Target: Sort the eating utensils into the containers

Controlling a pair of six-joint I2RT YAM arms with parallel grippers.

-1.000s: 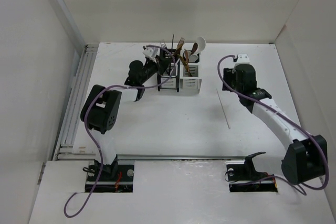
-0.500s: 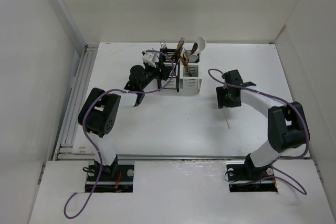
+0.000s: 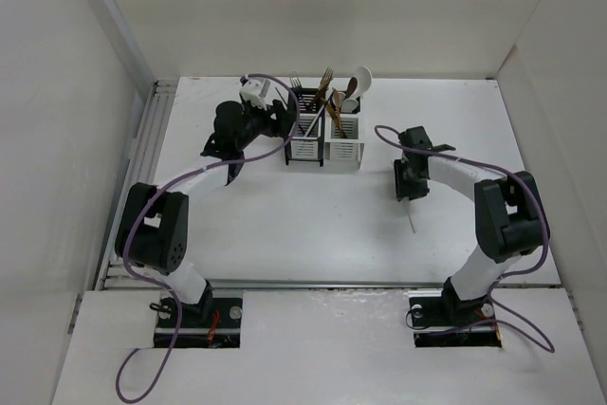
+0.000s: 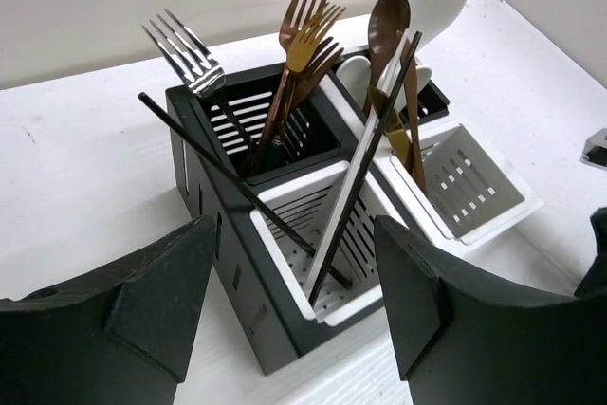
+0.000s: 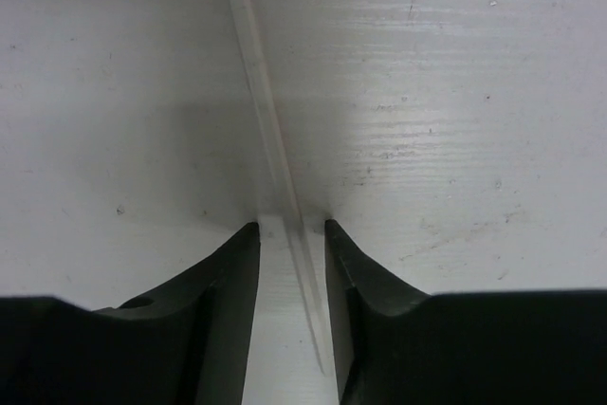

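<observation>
On table [image 3: 285, 225], black container [image 4: 204, 187] and white container [image 4: 465, 187], upper centre, stand packed with utensils [image 4: 302, 40]; left gripper [image 4: 296, 234] gapes empty before them; right gripper [image 5: 291, 230], right of centre, straddles lone white chopstick [image 5: 256, 73] lying flat, fingers [image 5: 209, 310] close-set, pinch untellable, likely for pickup.

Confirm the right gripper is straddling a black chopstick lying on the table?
Wrong colour: the right wrist view shows the right gripper straddling a white chopstick, not a black one, lying on the table.
</observation>
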